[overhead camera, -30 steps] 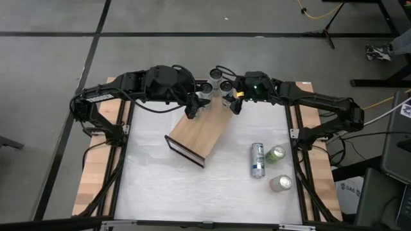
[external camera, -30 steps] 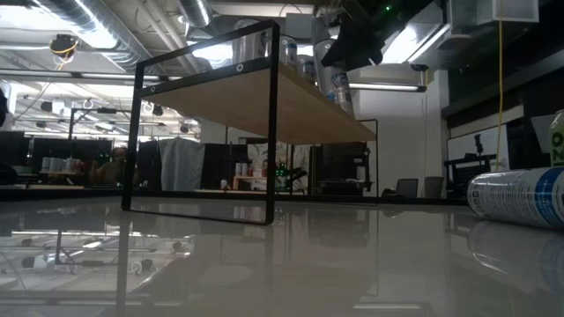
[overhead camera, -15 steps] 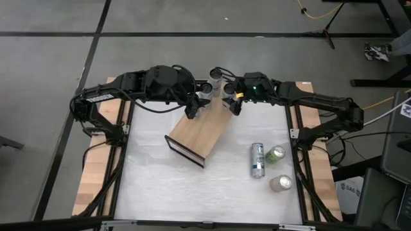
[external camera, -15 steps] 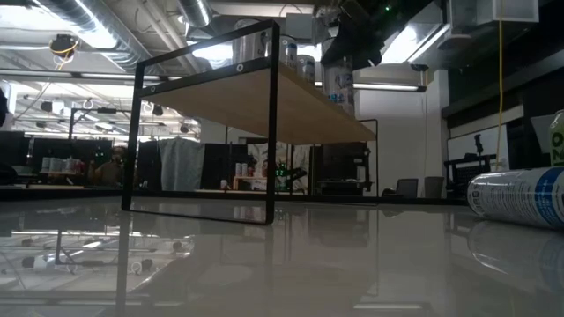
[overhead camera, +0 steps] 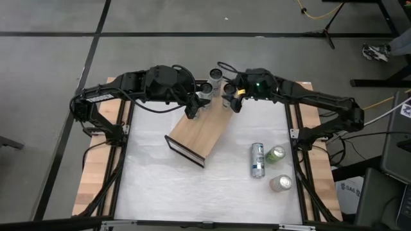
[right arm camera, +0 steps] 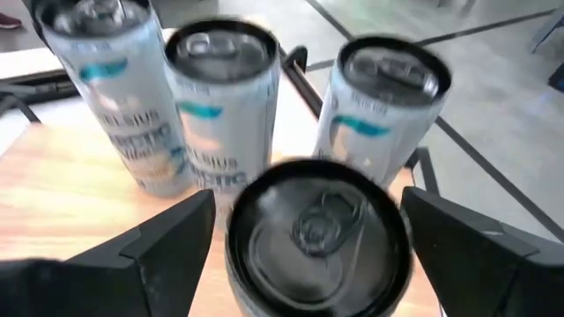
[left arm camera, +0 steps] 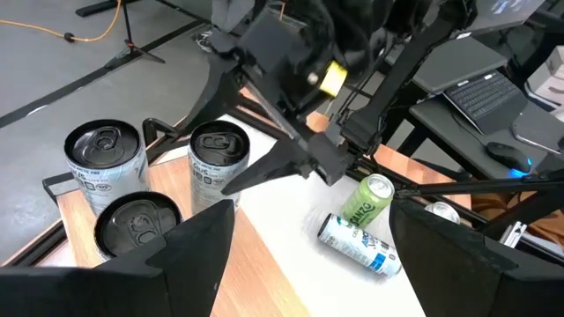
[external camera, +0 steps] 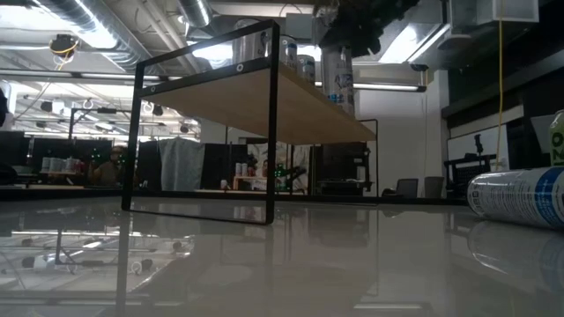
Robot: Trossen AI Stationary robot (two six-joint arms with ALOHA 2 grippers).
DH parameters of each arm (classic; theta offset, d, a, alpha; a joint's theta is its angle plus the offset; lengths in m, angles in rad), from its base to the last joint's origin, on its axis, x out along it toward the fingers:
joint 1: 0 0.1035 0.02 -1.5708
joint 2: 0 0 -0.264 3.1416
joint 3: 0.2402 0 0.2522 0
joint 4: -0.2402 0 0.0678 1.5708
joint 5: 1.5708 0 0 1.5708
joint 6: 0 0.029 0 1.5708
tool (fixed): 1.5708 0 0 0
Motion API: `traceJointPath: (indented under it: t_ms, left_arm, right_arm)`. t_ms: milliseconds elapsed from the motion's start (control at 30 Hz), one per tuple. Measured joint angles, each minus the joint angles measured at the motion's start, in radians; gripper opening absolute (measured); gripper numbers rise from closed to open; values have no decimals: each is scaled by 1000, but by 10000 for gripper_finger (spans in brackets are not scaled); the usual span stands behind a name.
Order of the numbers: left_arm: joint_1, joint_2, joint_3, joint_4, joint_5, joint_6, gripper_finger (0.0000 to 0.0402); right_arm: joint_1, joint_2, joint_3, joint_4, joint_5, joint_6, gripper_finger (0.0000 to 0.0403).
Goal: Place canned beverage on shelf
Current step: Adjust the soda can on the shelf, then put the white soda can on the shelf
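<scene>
The shelf (overhead camera: pixel 199 135), a light-wood board on black frame ends, stands slantwise mid-table; it also shows in the low view (external camera: pixel 256 92). Several silver cans stand on the board's far end (overhead camera: pixel 216 77). My right gripper (right arm camera: pixel 308 264) is open above that end. Its fingers stand on either side of the nearest can (right arm camera: pixel 317 233), which stands upright on the board (external camera: pixel 337 79). My left gripper (left arm camera: pixel 308 264) is open and empty, hovering over the shelf's far left side (overhead camera: pixel 192 110). My right gripper's fingers (right arm camera: pixel 176 238) flank the upper sides of the nearest can from above, slanting down. Whether they touch the can I cannot tell. The can stands upright on the shelf board.
On the white table to the right lie a silver-blue can on its side (overhead camera: pixel 257 160), a standing green can (overhead camera: pixel 276 154) and another standing can (overhead camera: pixel 280 183). The lying can shows at the low view's right (external camera: pixel 520 198). Bare tabletop lies near and left of the shelf.
The can at my right gripper has gone from tilted above the board to upright on it, beside the other cans. My right gripper has then moved up a little, so more of the can shows below it.
</scene>
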Motion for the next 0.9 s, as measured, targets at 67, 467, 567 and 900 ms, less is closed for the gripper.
traceJointPath:
  t_ms: [67, 467, 567, 900]
  left_arm:
    - [0, 0, 0, 0, 0, 0, 299]
    - [0, -2, 0, -2, 7, 0, 299]
    - [0, -21, 0, -35, 8, 28, 299]
    - [-61, -159, -2, -274, -1, 129, 299]
  right_arm:
    - [0, 0, 19, -5, 0, 0, 353]
    - [0, 1, 236, -202, -1, 0, 353]
    - [2, 1, 314, -328, -9, 7, 353]
    - [168, -1, 448, -613, -36, 219, 353]
